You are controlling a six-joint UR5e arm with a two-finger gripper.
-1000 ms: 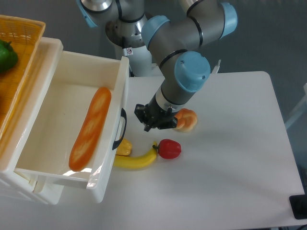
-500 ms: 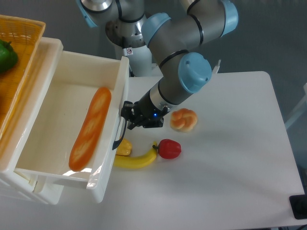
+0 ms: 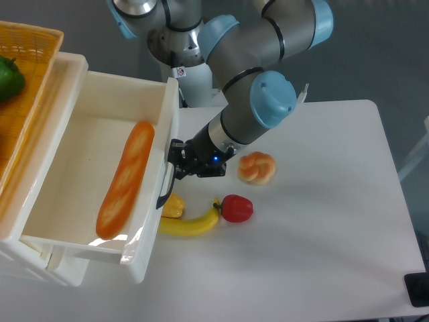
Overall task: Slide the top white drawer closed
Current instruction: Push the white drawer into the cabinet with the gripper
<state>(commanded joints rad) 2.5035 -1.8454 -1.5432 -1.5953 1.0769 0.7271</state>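
— Drawer (image 3: 100, 107) first: where does it sit?

— Pulled well out from the white cabinet on the left, the upper of the two. Its front wall with the black handle (image 3: 165, 185) faces the arm, and a long loaf (image 3: 126, 180) lies inside.

— And the gripper (image 3: 177, 163)?

— Right at the drawer front, against or just beside the upper part of the handle. It is dark and seen almost end-on, so I cannot tell how wide the fingers stand, nor whether they hold anything.

— How should the push go?

— I judge it wants flat contact on the front wall near the middle, then a steady push straight along the runners, toward the cabinet. Pushing near one end may twist the drawer and jam it.

— Anything in the way?

— A banana (image 3: 189, 225), a red pepper (image 3: 236, 208) and a small yellow piece (image 3: 173, 206) lie on the table below the handle; a bun (image 3: 257, 168) sits beside the arm. They seem clear of the path. The loaf may shift if the push is sharp.
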